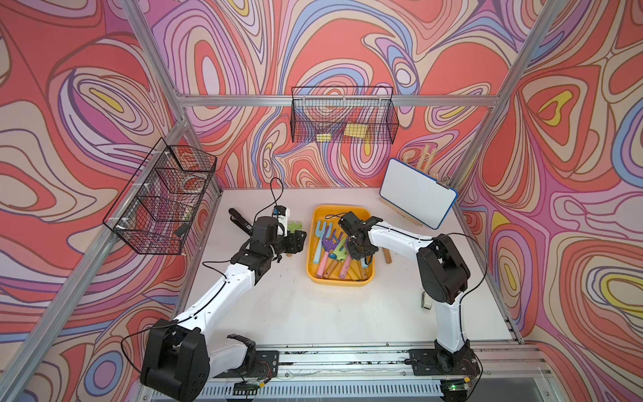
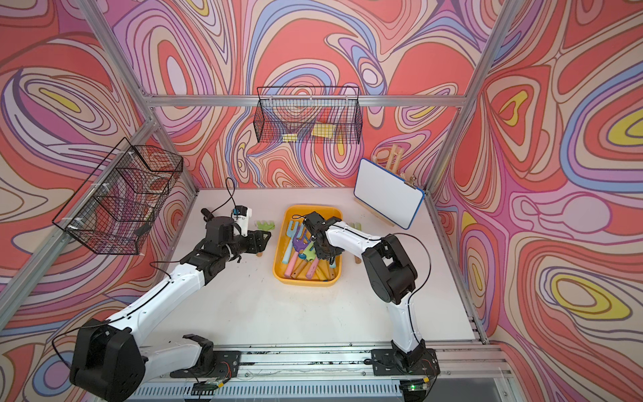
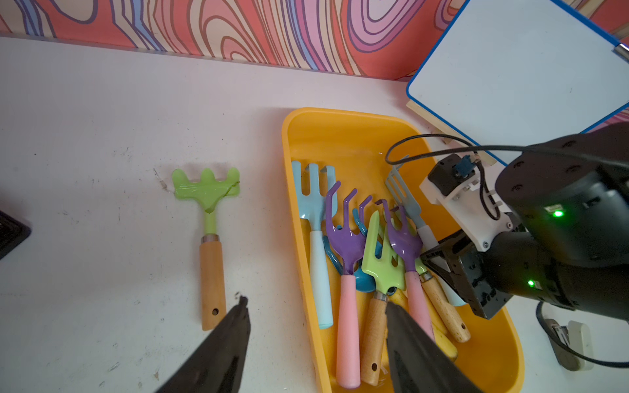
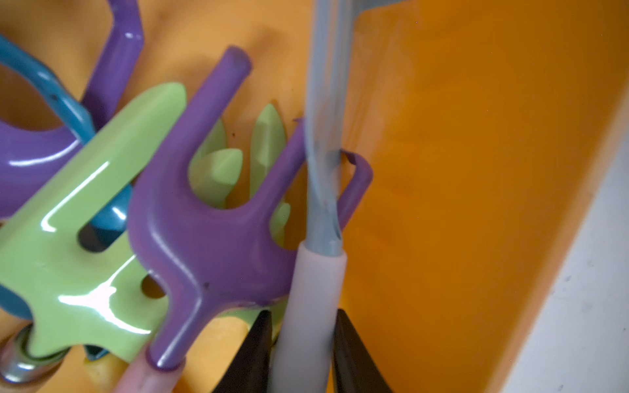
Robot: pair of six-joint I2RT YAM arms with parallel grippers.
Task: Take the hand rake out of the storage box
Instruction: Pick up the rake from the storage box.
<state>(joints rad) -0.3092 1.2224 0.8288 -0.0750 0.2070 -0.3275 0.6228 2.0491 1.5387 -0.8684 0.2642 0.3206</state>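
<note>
The yellow-orange storage box (image 1: 342,282) (image 2: 313,212) (image 3: 347,136) (image 4: 459,170) lies mid-table and holds several hand rakes: purple heads on pink handles (image 3: 343,234), a light blue one (image 3: 315,204), a green one (image 3: 383,258). My right gripper (image 1: 360,254) (image 2: 327,255) (image 4: 303,314) reaches down into the box. Its jaws press both sides of the white handle of a hand rake (image 4: 313,299) with a grey head (image 3: 405,200). My left gripper (image 1: 299,240) (image 2: 262,240) (image 3: 316,304) hangs open and empty over the box's left rim.
A green rake with a wooden handle (image 1: 295,227) (image 3: 209,190) lies on the table left of the box. A wooden handle (image 1: 387,255) lies to its right. A whiteboard on an easel (image 1: 417,193) stands back right. Wire baskets (image 1: 342,118) (image 1: 163,198) hang on the walls.
</note>
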